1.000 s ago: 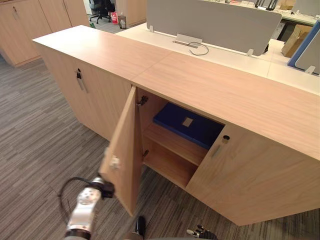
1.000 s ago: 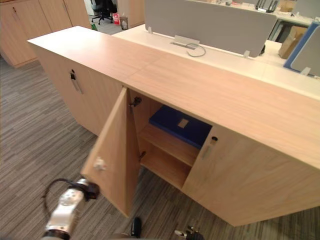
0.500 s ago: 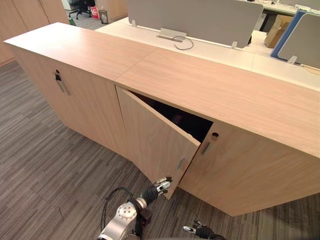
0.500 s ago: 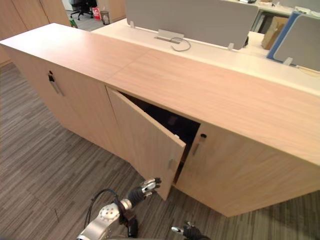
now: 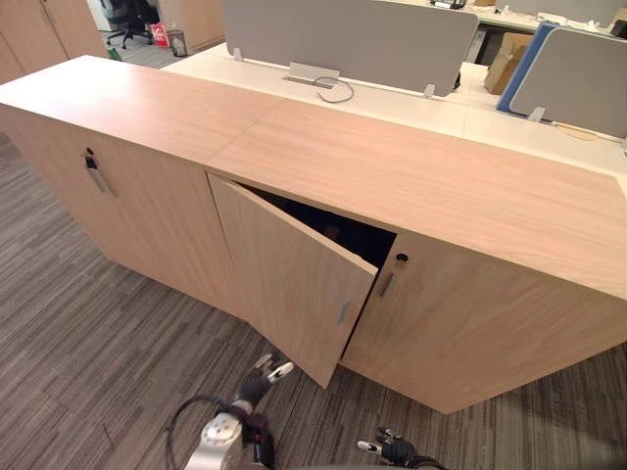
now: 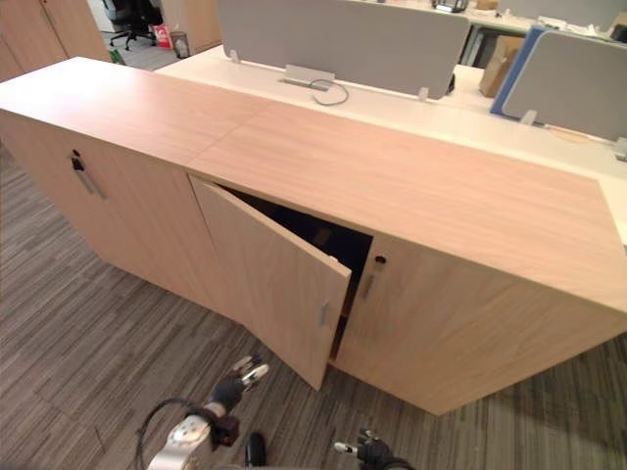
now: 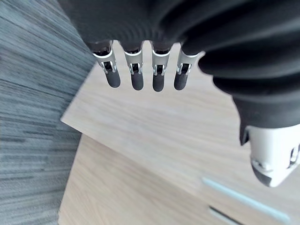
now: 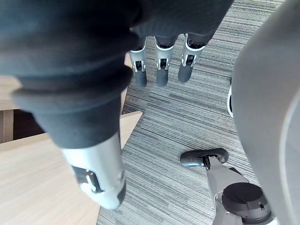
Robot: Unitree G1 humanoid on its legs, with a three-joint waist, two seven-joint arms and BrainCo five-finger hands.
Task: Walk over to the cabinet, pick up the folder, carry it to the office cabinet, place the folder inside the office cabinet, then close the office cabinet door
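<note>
The robot's left hand [image 5: 257,377], open and holding nothing, is hovering just in front of the half-shut light wooden cabinet door [image 5: 289,284], nearer than the right hand [image 5: 392,451].

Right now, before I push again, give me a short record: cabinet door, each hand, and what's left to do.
door: the door is ajar, its free edge swung out from the cabinet, with a dark gap behind it
neighbouring door: the right door is shut
left hand: the left hand is open, low by the door's bottom corner, holding nothing
right hand: the right hand is open, low, holding nothing
left to do: push the door fully shut
</note>
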